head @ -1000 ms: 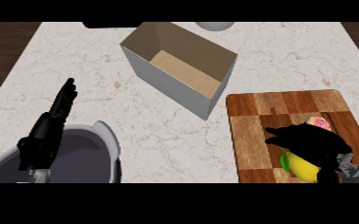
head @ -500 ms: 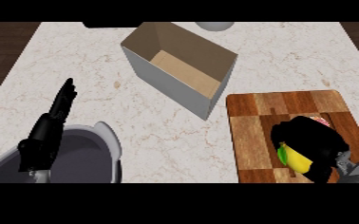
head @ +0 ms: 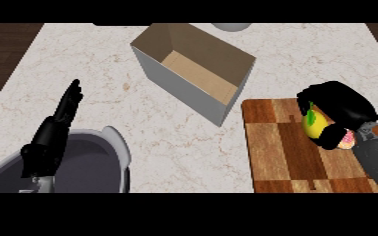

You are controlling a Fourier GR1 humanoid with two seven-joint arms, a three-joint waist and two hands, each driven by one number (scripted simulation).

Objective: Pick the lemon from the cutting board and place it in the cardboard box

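The pale marbled table (head: 96, 65) filled the view. On its far middle stood the cardboard box (head: 173, 87), open at the top and turned at an angle, with nothing visible inside. The wooden cutting board (head: 284, 150) lay at the near right, its far left corner just beside the box's nearest corner. A black forearm (head: 81, 165) rose from the lower left. Above it the left robot hand (head: 52, 135) rested with fingers straight and pointing away, holding nothing. The right robot hand (head: 341, 107) was over the board's far right part, its fingers curled round the lemon (head: 316, 125). The lemon showed yellow below the fingers, right of the box and apart from it. A small pink thing (head: 345, 141) sat just beside the lemon.
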